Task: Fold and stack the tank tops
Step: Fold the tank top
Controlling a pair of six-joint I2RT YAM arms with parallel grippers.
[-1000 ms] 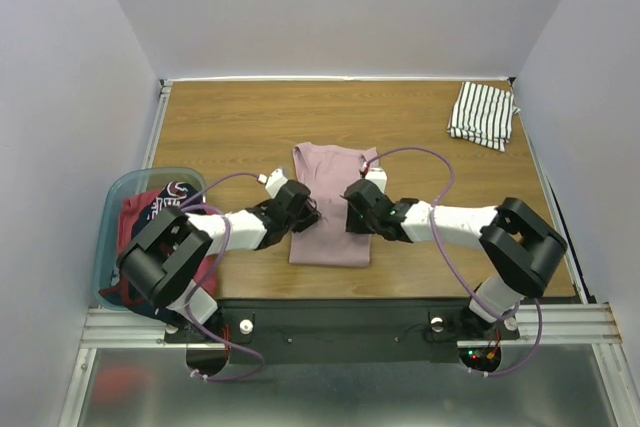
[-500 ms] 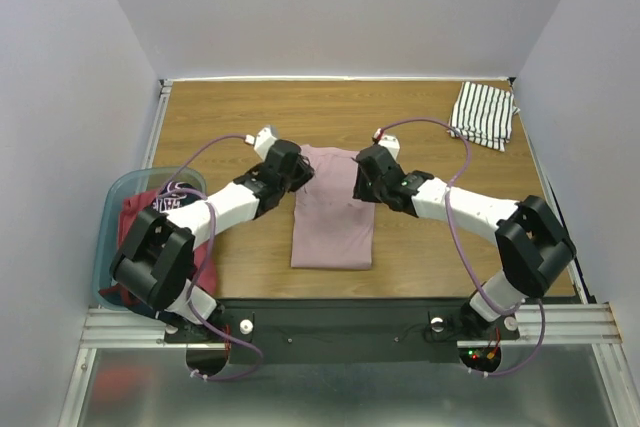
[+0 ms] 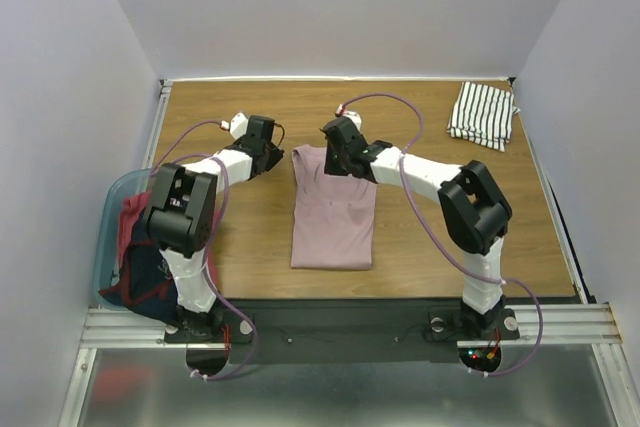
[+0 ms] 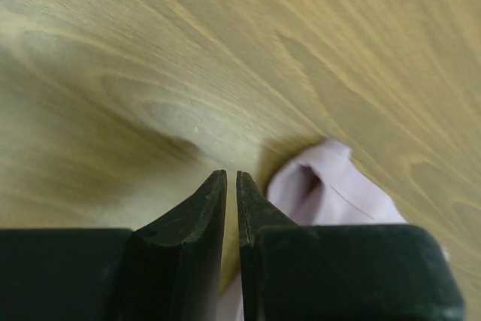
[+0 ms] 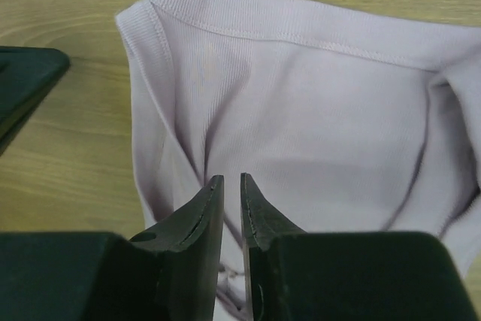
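Top external view: pink top [image 3: 333,209] spread flat at centre of counter [image 3: 250,237], folded into a narrow strip running near to far. Striped top [image 3: 482,114] folded at far right corner. Tub [image 3: 113,197] beside near left edge, holding red top [image 3: 130,219] and navy top [image 3: 148,272]. Left gripper [image 3: 278,152] low over bare wood, just beside far left corner of pink top; jaws almost together, thin slit only, nothing between. Right gripper [image 3: 335,159] over far end of pink top; jaws likewise nearly closed, no cloth seen between tips.
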